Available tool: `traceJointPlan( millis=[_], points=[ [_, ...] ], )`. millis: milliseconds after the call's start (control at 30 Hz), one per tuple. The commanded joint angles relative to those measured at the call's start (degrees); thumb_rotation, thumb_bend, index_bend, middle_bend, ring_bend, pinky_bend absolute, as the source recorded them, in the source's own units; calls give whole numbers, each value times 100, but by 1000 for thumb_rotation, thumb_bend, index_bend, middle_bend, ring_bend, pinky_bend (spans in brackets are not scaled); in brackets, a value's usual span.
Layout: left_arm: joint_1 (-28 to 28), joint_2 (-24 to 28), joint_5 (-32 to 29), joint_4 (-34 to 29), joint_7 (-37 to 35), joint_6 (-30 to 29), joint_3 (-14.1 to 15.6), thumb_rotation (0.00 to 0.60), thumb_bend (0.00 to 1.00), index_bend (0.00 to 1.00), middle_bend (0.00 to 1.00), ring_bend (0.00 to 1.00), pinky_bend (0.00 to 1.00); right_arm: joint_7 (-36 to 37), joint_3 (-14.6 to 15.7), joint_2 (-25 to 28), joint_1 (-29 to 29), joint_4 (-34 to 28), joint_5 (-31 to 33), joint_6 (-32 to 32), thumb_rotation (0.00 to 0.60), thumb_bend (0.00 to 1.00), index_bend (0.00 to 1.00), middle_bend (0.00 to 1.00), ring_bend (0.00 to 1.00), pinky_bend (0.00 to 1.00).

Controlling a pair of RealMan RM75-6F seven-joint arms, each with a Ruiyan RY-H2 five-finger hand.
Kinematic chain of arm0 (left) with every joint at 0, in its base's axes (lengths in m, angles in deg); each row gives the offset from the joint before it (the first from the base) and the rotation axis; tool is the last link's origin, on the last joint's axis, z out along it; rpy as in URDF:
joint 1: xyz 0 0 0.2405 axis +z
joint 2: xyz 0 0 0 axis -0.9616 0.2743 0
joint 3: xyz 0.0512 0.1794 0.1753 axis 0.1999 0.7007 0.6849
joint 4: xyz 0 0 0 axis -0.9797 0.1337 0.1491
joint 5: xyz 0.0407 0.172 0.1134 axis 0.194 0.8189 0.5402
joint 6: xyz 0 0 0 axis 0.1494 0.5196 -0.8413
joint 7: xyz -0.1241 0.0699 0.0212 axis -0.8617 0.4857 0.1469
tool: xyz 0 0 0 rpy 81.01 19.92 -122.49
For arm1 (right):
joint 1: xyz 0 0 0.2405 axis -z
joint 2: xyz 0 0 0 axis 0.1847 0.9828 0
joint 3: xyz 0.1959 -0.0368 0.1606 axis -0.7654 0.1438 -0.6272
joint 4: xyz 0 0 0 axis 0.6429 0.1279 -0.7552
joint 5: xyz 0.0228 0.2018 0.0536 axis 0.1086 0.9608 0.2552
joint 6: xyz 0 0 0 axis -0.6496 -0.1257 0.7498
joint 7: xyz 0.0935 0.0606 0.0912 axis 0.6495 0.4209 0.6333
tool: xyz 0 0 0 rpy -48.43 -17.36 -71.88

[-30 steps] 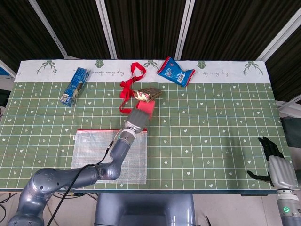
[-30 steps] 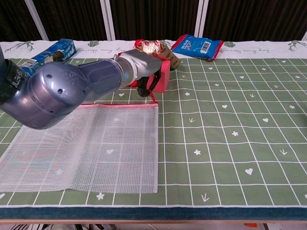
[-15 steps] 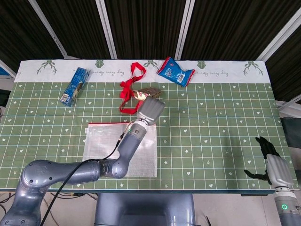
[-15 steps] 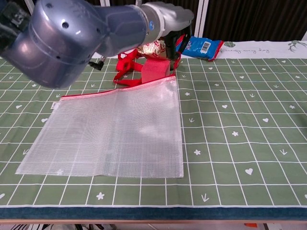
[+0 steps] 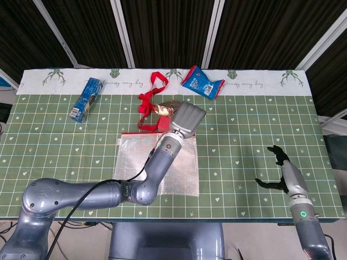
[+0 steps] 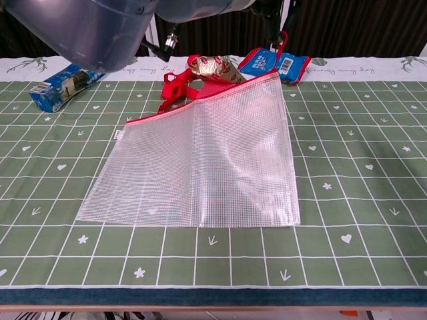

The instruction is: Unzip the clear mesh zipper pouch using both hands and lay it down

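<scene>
Since one second ago your left hand (image 5: 187, 120) has dragged the pouch (image 6: 207, 153) right and lifted its red zipper corner, and your right hand (image 5: 281, 169) has moved in over the table (image 5: 255, 135). The pouch slopes up from the green cloth toward the left hand, which pinches that corner. Right of it the cloth gives you wide room. Your right hand's fingers are spread and hold nothing. Behind the pouch, the red strap (image 5: 149, 100) and snack (image 6: 212, 66) are partly hidden.

Left hand (image 5: 187, 120) raised mid-table; right hand (image 5: 284, 173) hovers, fingers spread.
</scene>
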Motion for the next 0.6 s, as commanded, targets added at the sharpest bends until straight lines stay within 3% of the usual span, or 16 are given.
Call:
traceJointPlan(
  millis=[33, 300, 600],
  points=[
    [-49, 50, -62, -78, -37, -43, -12, 600, 442, 619, 1000, 925, 869, -249, -562, -260, -742, -344, 1263, 217, 600, 271, 206, 18, 0, 205],
    [-178, 195, -203, -242, -155, -144, -22, 600, 442, 620, 1000, 925, 869, -546, -1085, -777, -1779, -240, 3017, 30, 600, 286, 263, 27, 0, 205],
    [-364, 251, -294, -375, -183, -251, 47, 600, 442, 624, 1000, 924, 870, -613, -1530, -1343, -2555, 178, 4248, -288, 600, 322, 367, 59, 0, 208]
  ],
)
